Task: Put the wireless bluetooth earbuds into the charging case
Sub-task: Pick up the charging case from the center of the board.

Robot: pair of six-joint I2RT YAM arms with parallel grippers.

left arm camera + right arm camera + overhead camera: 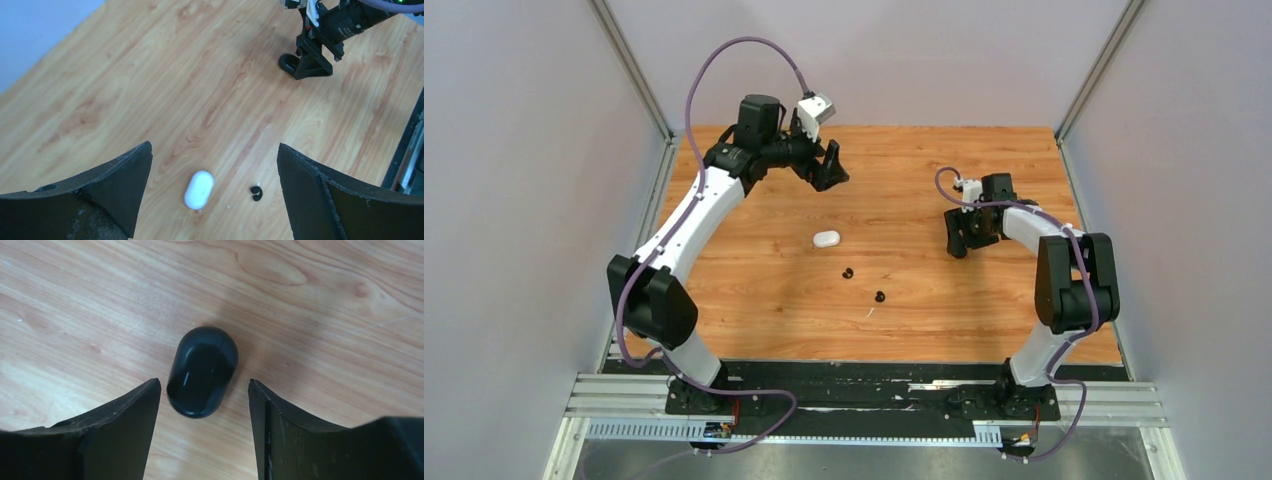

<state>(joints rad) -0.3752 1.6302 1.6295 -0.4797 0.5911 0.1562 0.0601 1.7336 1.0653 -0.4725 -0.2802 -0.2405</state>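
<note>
Two black earbuds [847, 272] lie mid-frame on the worktop [754, 320], just below the white case [826, 239]; probably tiny, light and slippery, best pinched across the rounded body; left claw [214, 146] wide, empty; right claw [204, 385] narrower, straddling the black case [202, 372], not touching.

On the counter [1024, 330], the first case [826, 239] lies near the middle. The first earbud [847, 272] lies just in front of it and to its right, and the second earbud [880, 296] lies further forward and right. The second case [202, 371] lies well to the right, between the fingers of the right claw [204, 390] and untouched by them. The left claw [829, 172] hangs behind the first case.
</note>
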